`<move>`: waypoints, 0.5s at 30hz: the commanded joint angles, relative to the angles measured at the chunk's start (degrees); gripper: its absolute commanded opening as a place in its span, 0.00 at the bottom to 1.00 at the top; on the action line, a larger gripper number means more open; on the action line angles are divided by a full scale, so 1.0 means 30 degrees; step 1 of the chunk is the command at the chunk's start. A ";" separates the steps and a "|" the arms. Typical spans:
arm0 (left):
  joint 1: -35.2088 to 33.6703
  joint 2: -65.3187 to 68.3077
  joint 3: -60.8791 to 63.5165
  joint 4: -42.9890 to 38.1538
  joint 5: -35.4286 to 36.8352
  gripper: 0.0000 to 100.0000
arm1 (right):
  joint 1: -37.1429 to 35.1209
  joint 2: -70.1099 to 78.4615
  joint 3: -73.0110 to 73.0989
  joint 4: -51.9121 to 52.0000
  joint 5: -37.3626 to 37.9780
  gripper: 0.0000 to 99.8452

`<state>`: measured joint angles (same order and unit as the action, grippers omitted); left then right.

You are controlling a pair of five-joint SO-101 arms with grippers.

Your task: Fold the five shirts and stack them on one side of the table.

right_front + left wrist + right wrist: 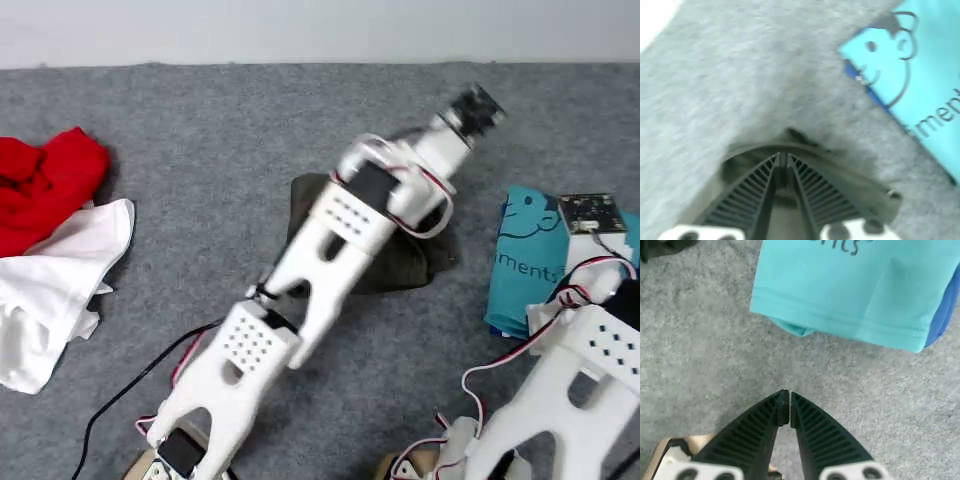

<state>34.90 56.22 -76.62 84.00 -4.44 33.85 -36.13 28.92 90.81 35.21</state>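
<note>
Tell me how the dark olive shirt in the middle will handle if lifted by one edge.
Probably floppy: the olive shirt lies in a soft, folded bundle, so it would likely drape and unfold from a single pinch. Probably light, being thin cloth. Pushed, it may bunch rather than slide, since the grey table cover looks fuzzy.

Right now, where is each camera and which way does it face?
High view: above the table, looking down; left arm and right arm show.
Left wrist view: on the left arm, facing the olive shirt past the left hand.
Right wrist view: on the right arm, facing the table past the right hand.
Shared: all three show the teal shirt.
</note>
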 commanded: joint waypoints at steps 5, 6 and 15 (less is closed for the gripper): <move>-0.3282 -0.3927 -0.0923 0.5011 -0.0205 0.02 | -0.1773 -0.0659 -0.0293 -0.1070 0.0029 0.01; -0.3780 -0.4161 -0.0835 0.5568 -0.0205 0.02 | -0.2418 -0.0659 -0.0410 -0.1099 0.0029 0.01; -0.8322 -0.8879 0.3502 0.5597 -0.0147 0.02 | -0.6872 -0.0454 -0.2549 -0.2945 -0.2403 0.01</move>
<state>13.63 37.67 -71.34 99.30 -4.62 17.41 -36.13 24.88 84.75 30.02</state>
